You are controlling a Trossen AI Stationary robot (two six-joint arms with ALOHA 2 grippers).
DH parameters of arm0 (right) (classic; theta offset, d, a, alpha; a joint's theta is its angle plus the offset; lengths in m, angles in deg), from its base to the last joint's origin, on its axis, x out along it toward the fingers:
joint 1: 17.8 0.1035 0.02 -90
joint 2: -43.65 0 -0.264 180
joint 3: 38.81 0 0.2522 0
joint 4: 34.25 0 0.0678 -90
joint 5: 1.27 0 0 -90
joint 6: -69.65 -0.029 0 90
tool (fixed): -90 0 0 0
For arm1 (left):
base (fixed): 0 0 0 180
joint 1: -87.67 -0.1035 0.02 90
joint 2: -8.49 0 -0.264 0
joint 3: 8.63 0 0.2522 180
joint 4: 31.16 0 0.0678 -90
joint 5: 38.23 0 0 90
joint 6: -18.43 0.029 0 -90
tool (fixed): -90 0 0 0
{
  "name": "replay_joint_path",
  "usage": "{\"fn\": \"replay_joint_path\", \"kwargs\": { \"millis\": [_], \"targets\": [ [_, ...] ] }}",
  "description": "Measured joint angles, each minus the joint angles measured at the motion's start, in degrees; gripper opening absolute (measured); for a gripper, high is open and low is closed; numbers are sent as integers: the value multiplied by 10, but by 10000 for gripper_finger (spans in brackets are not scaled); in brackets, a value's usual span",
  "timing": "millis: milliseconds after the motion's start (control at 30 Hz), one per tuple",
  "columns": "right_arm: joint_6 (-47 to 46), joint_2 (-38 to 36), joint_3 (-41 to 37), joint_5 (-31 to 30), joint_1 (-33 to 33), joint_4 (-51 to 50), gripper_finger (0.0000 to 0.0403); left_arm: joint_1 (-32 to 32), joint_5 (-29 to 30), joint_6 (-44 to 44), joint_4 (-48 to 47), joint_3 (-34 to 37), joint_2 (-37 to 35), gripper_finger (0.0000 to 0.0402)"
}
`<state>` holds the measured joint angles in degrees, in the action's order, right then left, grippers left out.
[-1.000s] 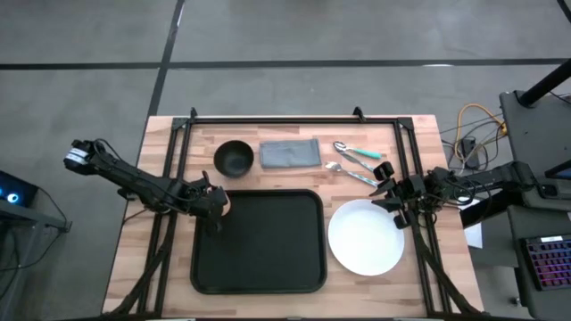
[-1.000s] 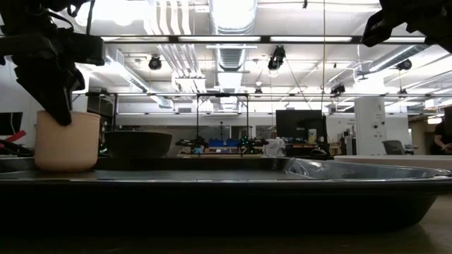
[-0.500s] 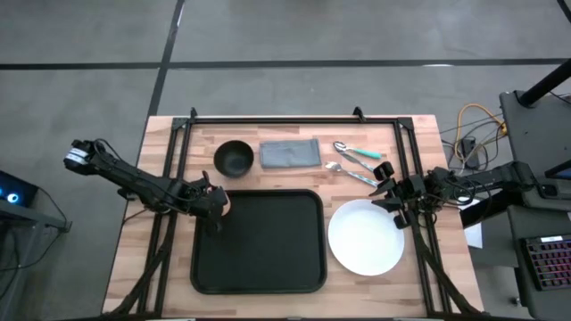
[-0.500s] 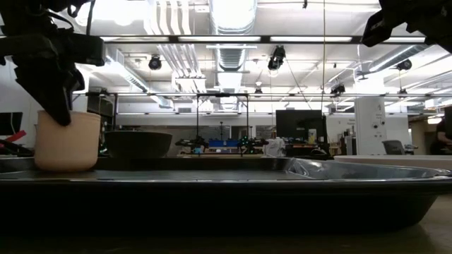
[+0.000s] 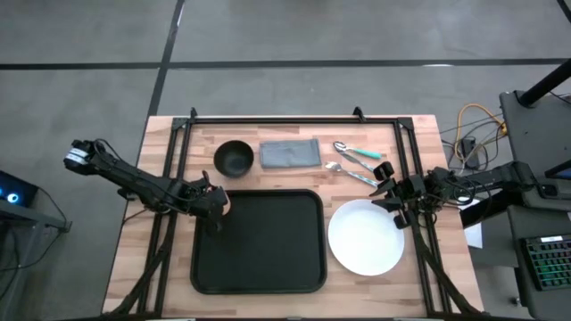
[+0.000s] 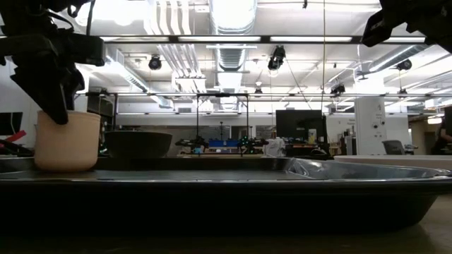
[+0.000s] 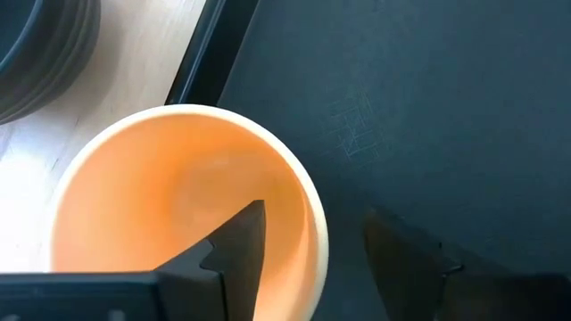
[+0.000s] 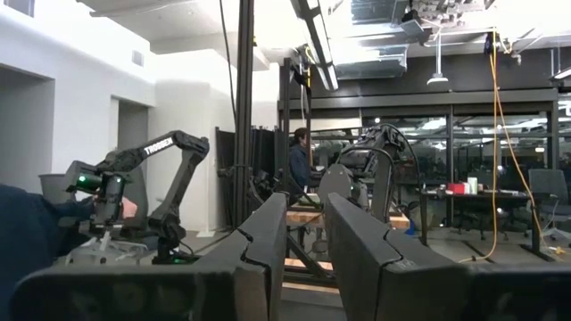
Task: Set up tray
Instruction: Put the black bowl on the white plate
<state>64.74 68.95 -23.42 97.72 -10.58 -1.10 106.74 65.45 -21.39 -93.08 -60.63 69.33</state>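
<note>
An orange cup (image 7: 161, 205) stands upright at the far left corner of the black tray (image 5: 259, 241). Whether its base lies wholly inside the rim does not show. My left gripper (image 7: 314, 214) hangs over it, open. One finger is inside the cup and one is outside above the tray, and neither meets the wall. The arm hides the cup in the high view. In the low view the cup (image 6: 67, 141) shows below the gripper (image 6: 56, 106). My right gripper (image 5: 387, 193) hovers off the tray's right side by the white plate (image 5: 366, 236), narrowly open with nothing between its fingers (image 8: 268, 232).
Along the far side lie a black bowl (image 5: 234, 158), a folded grey cloth (image 5: 290, 153) and some cutlery (image 5: 357, 160). The tray's floor (image 7: 428, 107) is bare to the right of the cup. A black frame runs around the table's far edge and sides.
My left gripper has opened at the cup's rim and let go of the wall. The cup stays upright where it was. Neither arm has shifted otherwise.
</note>
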Motion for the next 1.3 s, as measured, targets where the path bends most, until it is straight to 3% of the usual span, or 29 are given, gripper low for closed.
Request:
{"fn": "replay_joint_path", "kwargs": {
  "millis": [233, 433, 600, 767, 933, 1100, 1300],
  "targets": [
    [0, 0, 0, 0, 0, 0, 79, 0, 0, 2, -14, -19, -1, 183],
    [0, 0, 0, 0, 0, 0, 75, 0, 2, 29, -59, -92, -2, 183],
    [0, 0, 0, 0, 0, 0, 69, -18, 46, 69, -74, -156, -1, 183],
    [0, 0, 0, 0, 0, 0, 70, -78, 48, 129, -75, -207, -1, 183],
    [0, 0, 0, 0, 0, 0, 76, -179, 45, 183, -76, -222, 8, 183],
    [0, 0, 0, 0, 0, 0, 80, -279, -5, 233, -79, -211, 41, 183],
    [0, 0, 0, 0, 0, 0, 72, -324, -10, 273, -60, -199, 104, 183]
  ]
}}
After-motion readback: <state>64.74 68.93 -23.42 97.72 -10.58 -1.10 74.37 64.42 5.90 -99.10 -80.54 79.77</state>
